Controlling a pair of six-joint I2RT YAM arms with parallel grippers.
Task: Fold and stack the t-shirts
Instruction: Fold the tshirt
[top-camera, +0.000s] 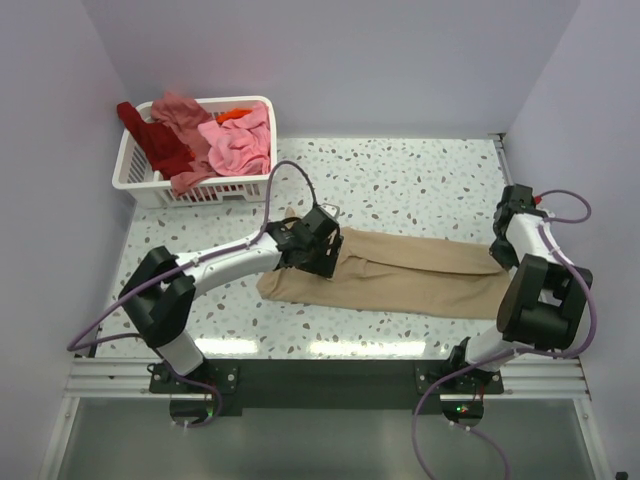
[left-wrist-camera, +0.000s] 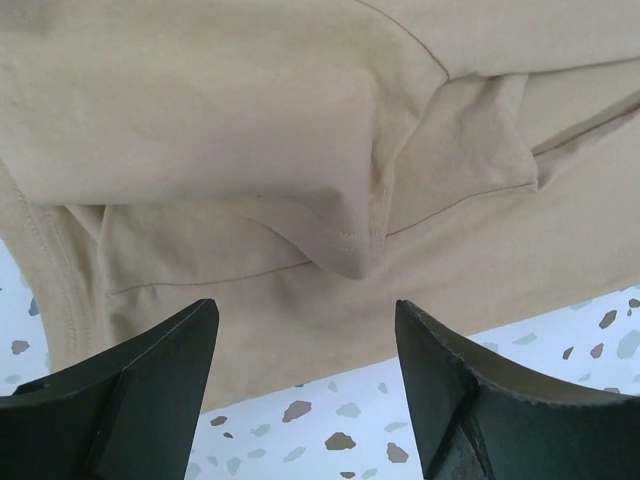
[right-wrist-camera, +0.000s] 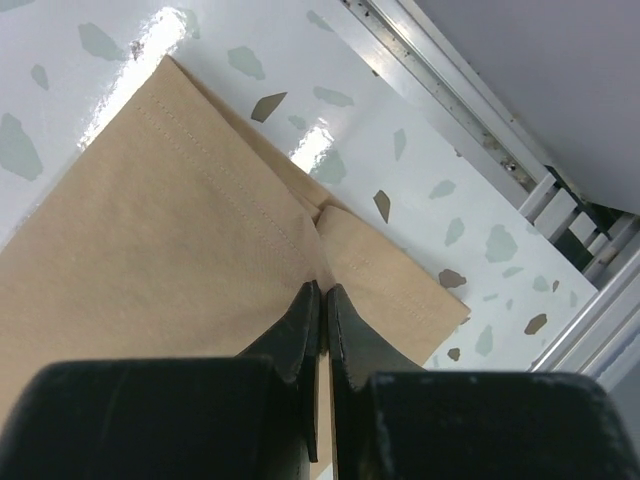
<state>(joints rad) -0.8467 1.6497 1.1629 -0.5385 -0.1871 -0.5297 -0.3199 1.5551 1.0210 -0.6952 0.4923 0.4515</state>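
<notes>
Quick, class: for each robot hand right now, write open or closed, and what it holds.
Left hand: open, holding nothing, poised over the tan t-shirt.
Right hand: closed, pinching the tan t-shirt at its hem.

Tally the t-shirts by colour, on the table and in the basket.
tan t-shirt: 1
dark red t-shirt: 1
salmon t-shirt: 1
pink t-shirt: 1
orange t-shirt, barely showing: 1
Total: 5 visible; the white basket may hide more.
</notes>
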